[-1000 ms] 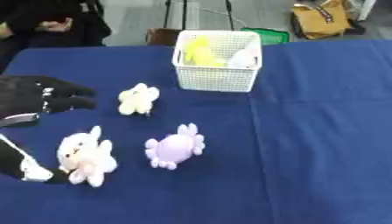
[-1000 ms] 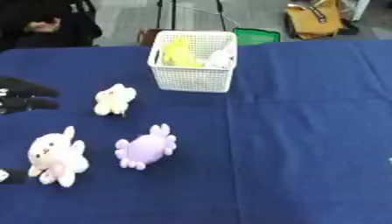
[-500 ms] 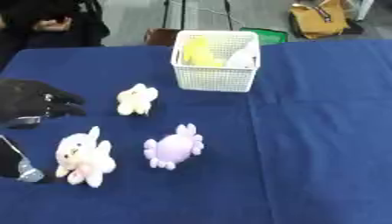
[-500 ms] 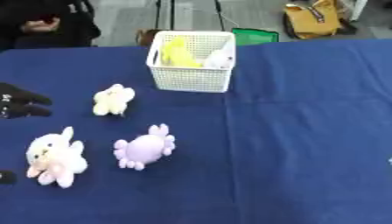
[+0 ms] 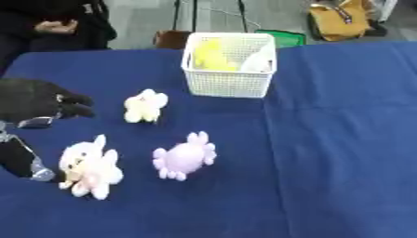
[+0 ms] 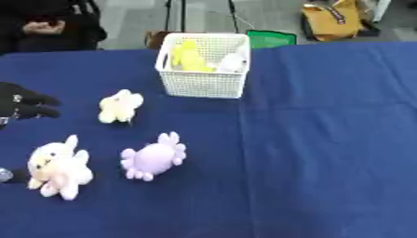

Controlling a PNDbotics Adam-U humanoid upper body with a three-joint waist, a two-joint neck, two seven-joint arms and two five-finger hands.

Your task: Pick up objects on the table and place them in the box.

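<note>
On the blue table [image 5: 342, 139] lie three plush toys: a pale yellow one [image 5: 145, 105], a white and pink bunny [image 5: 88, 168] and a purple one [image 5: 185, 156]. The white mesh box [image 5: 230, 69] stands at the back centre, with a yellow toy [image 5: 208, 55] and a white toy [image 5: 257, 60] inside. My black left hand [image 5: 36, 100] hovers at the left edge, fingers relaxed and pointing right toward the pale yellow toy, a short gap away from it. It holds nothing. My right hand does not show.
A black and silver part of my left arm [image 5: 20, 160] sits at the lower left, beside the bunny. A seated person [image 5: 57, 23], a brown bag [image 5: 342, 18] and a green item [image 5: 285, 37] lie beyond the far edge.
My left hand has drawn back slightly to the left. The toys and the box have not moved.
</note>
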